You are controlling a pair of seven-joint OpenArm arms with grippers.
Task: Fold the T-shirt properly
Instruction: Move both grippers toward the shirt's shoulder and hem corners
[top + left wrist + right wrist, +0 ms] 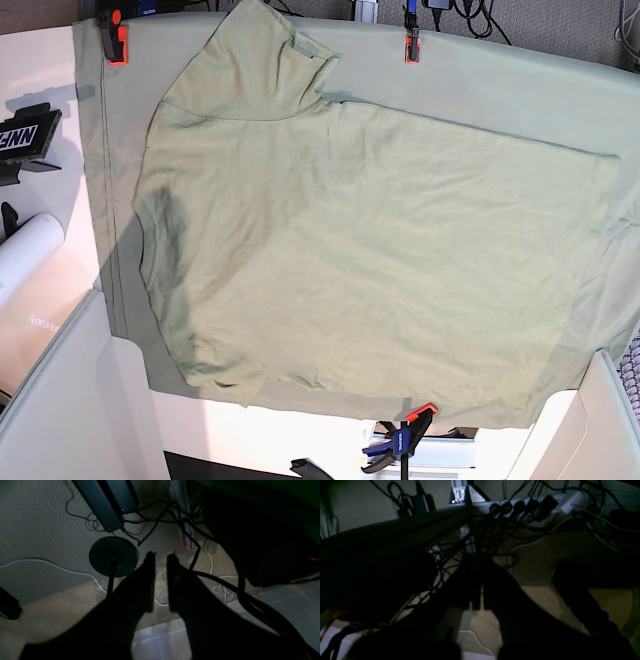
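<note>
The pale sage-green T-shirt (350,240) lies spread flat and sideways on the table cloth (100,160) in the base view. Its hem is toward the right, and one sleeve (250,60) points up at the back left. No arm or gripper shows in the base view. My left gripper (161,555) appears as a dark silhouette over the carpeted floor, its jaws a little apart and empty. My right gripper (478,562) is a dark shape over cables below the table, with only a thin slit between its jaws and nothing in them. Neither wrist view shows the T-shirt.
Orange clamps (118,45) (411,45) pin the cloth at the back edge, and a blue-orange clamp (405,435) holds the front edge. A white roll (25,255) lies at the left. A round black stand base (113,555) and a power strip (532,502) with cables are on the floor.
</note>
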